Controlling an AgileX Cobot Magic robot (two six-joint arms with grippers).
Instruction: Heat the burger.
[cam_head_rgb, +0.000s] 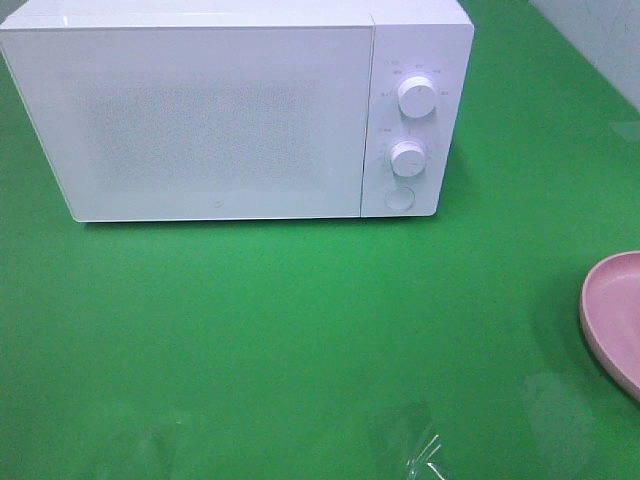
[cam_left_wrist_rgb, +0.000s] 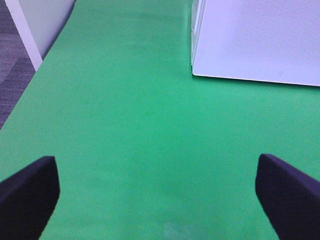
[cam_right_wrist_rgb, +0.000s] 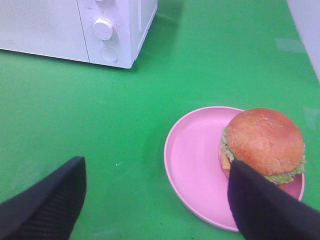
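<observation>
The burger (cam_right_wrist_rgb: 262, 142), with a glossy brown bun and green lettuce, sits on a pink plate (cam_right_wrist_rgb: 192, 165) in the right wrist view. My right gripper (cam_right_wrist_rgb: 157, 205) hangs open above the mat, one finger partly in front of the burger. The exterior high view shows only the plate's rim (cam_head_rgb: 612, 315) at the right edge; the burger is out of that view. The white microwave (cam_head_rgb: 235, 110) stands at the back with its door shut. My left gripper (cam_left_wrist_rgb: 157, 200) is open over bare green mat, near the microwave's front corner (cam_left_wrist_rgb: 255, 42). Neither gripper appears in the exterior high view.
The microwave has two round knobs (cam_head_rgb: 416, 97) and a round button (cam_head_rgb: 400, 198) on its right panel. A green mat (cam_head_rgb: 300, 330) covers the table. The table's left edge and grey floor (cam_left_wrist_rgb: 12, 75) appear in the left wrist view.
</observation>
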